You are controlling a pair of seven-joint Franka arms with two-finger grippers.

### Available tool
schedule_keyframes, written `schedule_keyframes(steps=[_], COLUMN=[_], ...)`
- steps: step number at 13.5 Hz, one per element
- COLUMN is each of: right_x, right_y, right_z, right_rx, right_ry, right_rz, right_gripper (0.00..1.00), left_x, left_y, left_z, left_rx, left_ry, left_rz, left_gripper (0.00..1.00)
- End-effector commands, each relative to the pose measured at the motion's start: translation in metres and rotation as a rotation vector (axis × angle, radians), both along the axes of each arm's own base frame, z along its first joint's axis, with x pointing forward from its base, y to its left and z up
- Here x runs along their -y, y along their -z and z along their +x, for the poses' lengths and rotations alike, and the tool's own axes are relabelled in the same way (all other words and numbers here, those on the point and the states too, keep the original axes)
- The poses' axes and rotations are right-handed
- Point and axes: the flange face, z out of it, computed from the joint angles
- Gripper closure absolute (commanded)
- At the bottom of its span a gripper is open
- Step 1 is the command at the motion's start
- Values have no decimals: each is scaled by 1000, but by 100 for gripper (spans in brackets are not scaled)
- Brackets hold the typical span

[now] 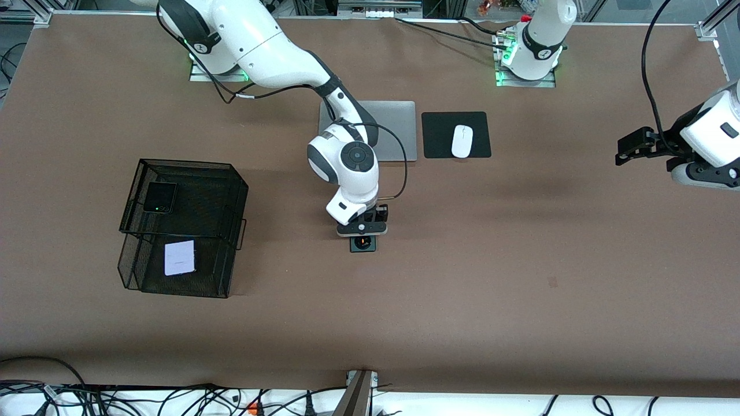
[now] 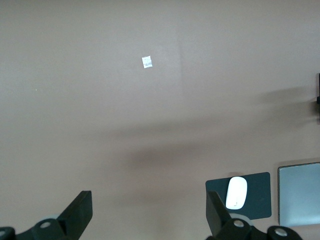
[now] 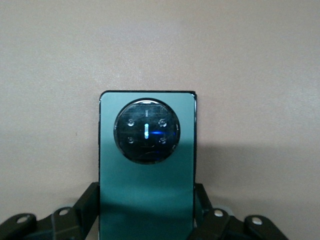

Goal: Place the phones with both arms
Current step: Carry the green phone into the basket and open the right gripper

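Phones sit in three places on the brown worktop. Toward the right arm's end stands a black two-tier mesh tray: the small black phone lies in its upper tier, and the pale lilac-white phone lies in the lower tier, nearer the front camera. Both are seen through or past dark mesh, so their edges are hard to make out.

Near the middle, the long green phone lies flat on the worktop with its round camera ring facing up. In the front view the right arm's wrist covers most of it, and only its camera end shows. The right end effector is down at the worktop, its fingers closed against the phone's two long edges; the lower part of the phone is cut off in the right wrist view.

A grey laptop, partly hidden by the right arm, and a white mouse on a black pad lie farther from the front camera.

At the left arm's end, the left end effector waits over bare worktop, fingers spread wide and holding nothing.
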Motion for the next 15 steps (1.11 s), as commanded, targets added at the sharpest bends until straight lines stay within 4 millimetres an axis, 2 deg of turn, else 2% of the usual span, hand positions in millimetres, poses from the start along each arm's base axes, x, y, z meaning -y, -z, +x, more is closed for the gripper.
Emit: schedule_keyframes(steps=[1,2,3,5,7,9,10,12,15], right_x=[5,23,48,92,141,194,227,278,345], right_y=[-22,-47,-87,-147,-188,-211,-220,-231,-218], right_z=[11,25,41,59,71,67,62,44,16], right_rx=[17,6,-11,-60,-124,-151,-151,-149,-151], right_ry=[-3,27,66,103,124,113,102,48,44], right_rz=[-10,-34,-52,-76,-77,-91,-96,-103,-92], right_gripper=[100,100,100,100,100,100,100,100,100], left_x=[2,2,1,2,6,8,8,8,15], left_y=[-6,-10,-15,-19,-22,-24,-24,-22,-21], left_z=[-19,-25,-29,-29,-26,-30,-32,-32,-32], left_rx=[4,10,16,25,33,22,6,-1,-4], left_ry=[-1,-1,-3,-3,-6,-3,1,5,10], left_rz=[6,8,9,9,8,9,10,8,9], left_gripper=[0,0,0,0,0,0,0,0,0])
